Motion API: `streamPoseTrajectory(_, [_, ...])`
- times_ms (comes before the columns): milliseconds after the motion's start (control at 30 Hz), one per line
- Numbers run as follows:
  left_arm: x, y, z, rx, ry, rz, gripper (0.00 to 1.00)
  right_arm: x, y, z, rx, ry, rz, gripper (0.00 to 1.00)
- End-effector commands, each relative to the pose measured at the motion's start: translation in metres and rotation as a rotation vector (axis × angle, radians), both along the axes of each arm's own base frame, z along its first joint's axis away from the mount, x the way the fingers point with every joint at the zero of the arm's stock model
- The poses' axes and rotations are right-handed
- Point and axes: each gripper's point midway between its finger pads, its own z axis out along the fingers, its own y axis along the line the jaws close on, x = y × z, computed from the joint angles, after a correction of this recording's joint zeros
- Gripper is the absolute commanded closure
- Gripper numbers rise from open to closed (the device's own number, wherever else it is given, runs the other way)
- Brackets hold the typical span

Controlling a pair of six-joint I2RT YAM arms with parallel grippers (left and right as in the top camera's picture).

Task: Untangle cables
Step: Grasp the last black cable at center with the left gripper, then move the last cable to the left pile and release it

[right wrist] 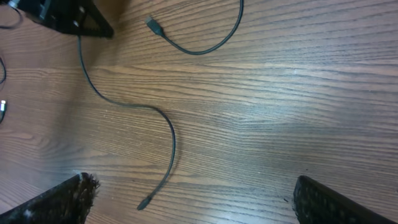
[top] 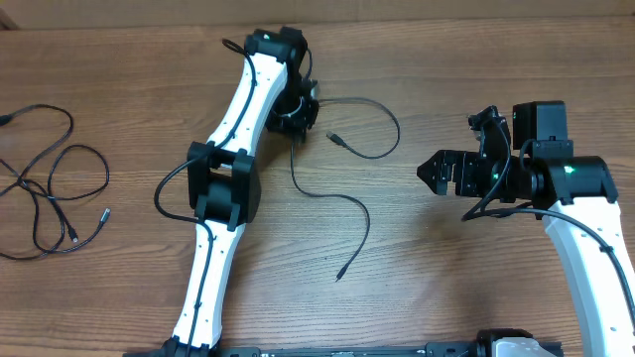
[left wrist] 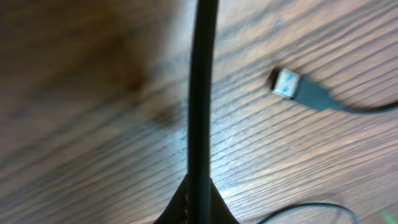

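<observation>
My left gripper (top: 295, 127) is shut on a thin black cable (top: 349, 206) at the back centre. One side of that cable loops right and ends in a metal-tipped USB plug (top: 335, 138). The other side trails toward the front to a small plug end (top: 339, 276). In the left wrist view the cable (left wrist: 200, 93) runs straight out of the shut jaws (left wrist: 199, 202), with the USB plug (left wrist: 291, 84) beside it. More thin black cables (top: 50, 188) lie in loose loops at the far left. My right gripper (top: 429, 170) is open and empty; its view shows the cable (right wrist: 169, 134) between its fingers (right wrist: 196, 198).
The wooden table (top: 466, 278) fills the view. The left arm's white links (top: 220, 188) stretch from the front edge to the back centre. The left gripper also shows at the top left of the right wrist view (right wrist: 65, 15).
</observation>
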Motion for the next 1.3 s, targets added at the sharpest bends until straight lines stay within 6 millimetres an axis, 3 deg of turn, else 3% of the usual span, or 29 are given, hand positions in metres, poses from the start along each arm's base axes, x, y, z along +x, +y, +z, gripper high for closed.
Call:
streamPoseTrajectory(0, [0.031,0.016,0.09,-0.019,-0.254,0.029,0.96,0.005,-0.002,0.013,-0.01,-0.044,0.001,0.0])
streamPoseTrajectory(133, [0.049,0.052,0.165,0.061,-0.482,0.093,0.96,0.006,-0.002,0.013,-0.01,-0.044,0.001,0.0])
streamPoseTrajectory(233, [0.051,0.109,0.247,0.177,-0.703,0.264,0.96,0.007,-0.002,0.013,-0.01,-0.051,0.001,0.0])
streamPoseTrajectory(367, [0.035,0.169,0.309,0.266,-0.844,0.402,0.96,0.007,-0.002,0.013,-0.01,-0.05,0.001,0.0])
streamPoseTrajectory(467, [0.018,0.22,0.338,0.349,-0.899,0.511,0.96,0.007,-0.002,0.013,-0.01,-0.049,0.001,0.0])
streamPoseTrajectory(633, [-0.01,0.311,0.353,0.427,-0.896,0.702,0.96,0.007,-0.002,0.013,-0.01,-0.05,0.001,0.0])
streamPoseTrajectory(900, [-0.054,0.41,0.34,0.386,-0.811,1.047,0.96,0.007,-0.002,0.013,-0.01,-0.05,0.001,0.0])
streamPoseTrajectory(1067, [-0.073,0.442,0.339,0.348,-0.801,1.157,0.96,0.007,-0.002,0.013,-0.01,-0.05,0.001,0.0])
streamPoseTrajectory(1267, [-0.08,0.455,0.338,0.372,-0.799,1.183,0.96,0.007,-0.002,0.013,-0.01,-0.05,0.0,0.0])
